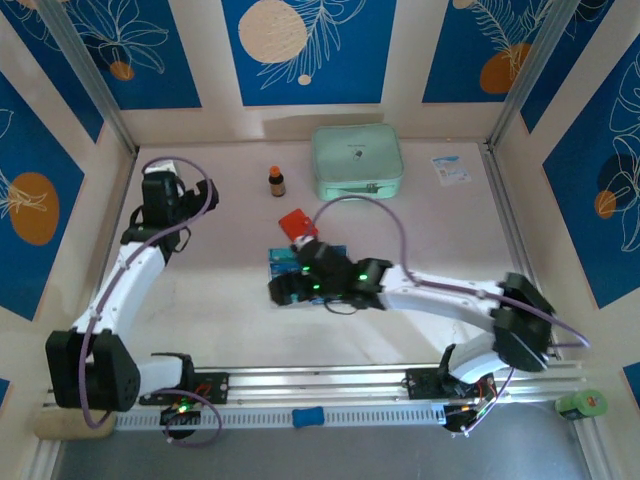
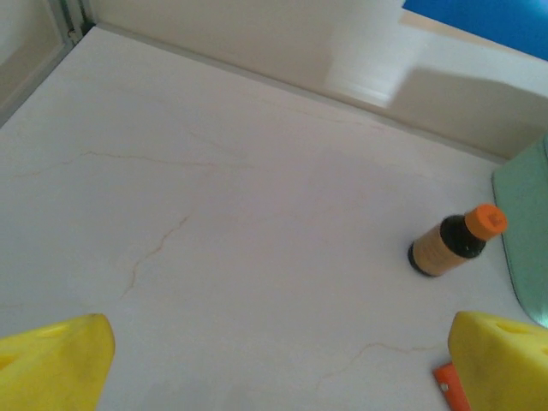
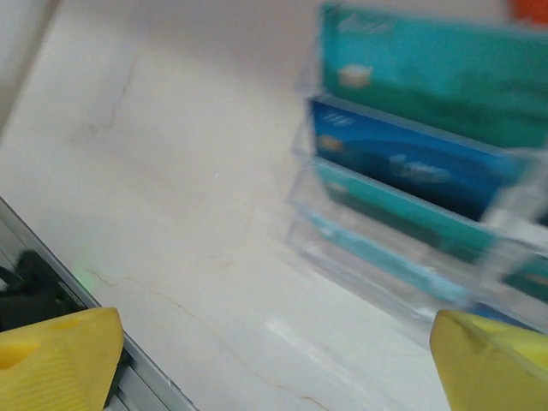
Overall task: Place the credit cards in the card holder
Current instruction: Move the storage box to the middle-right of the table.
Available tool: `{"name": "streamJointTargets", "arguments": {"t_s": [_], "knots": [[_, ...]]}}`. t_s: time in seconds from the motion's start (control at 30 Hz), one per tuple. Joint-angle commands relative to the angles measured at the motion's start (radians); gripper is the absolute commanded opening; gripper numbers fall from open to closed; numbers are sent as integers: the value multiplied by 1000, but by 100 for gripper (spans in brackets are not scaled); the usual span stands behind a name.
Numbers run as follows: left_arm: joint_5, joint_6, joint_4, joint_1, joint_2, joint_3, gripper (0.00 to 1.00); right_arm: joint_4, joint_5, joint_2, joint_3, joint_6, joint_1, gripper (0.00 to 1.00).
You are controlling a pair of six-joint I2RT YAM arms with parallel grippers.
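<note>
Seen from above, two arms work a pale table (image 1: 220,310). The left gripper (image 1: 163,188) hangs at the far left. The right gripper (image 1: 285,290) sits at centre, just beside a cluster of teal-blue credit cards (image 1: 284,262) too bunched to count. One orange-red card holder (image 1: 297,221) lies just beyond the cards, near one orange-capped bottle (image 1: 277,181), one mint-green zip case (image 1: 357,160) and one white paper slip (image 1: 451,170). The left wrist camera shows two yellow fingertips (image 2: 53,364) spread wide and empty over bare table, with the bottle ahead to the right and an orange-red corner low at the right fingertip. The right wrist camera shows that gripper's two fingertips likewise parted and empty. Ahead of them, four blurred card faces stand in one clear tiered rack (image 3: 342,287).
</note>
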Motion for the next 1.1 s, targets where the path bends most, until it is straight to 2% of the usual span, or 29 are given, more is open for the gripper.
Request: {"name": "streamJointTargets", "arguments": {"t_s": [0.0,0.23,0.47,0.7,1.07], "knots": [[10,-27,-91,44,39,91,100,-43,87,154,173,-5,83,92],[94,-46,-139,129,75,184,100,-124,65,444,453,-45,147,92],[125,-35,-140,157,51,160,100,-184,117,599,568,-46,146,91],[137,-35,-122,163,48,133,100,-231,196,627,551,-13,106,91],[147,-25,-107,164,37,115,100,-222,304,522,387,-4,-14,91]]}}
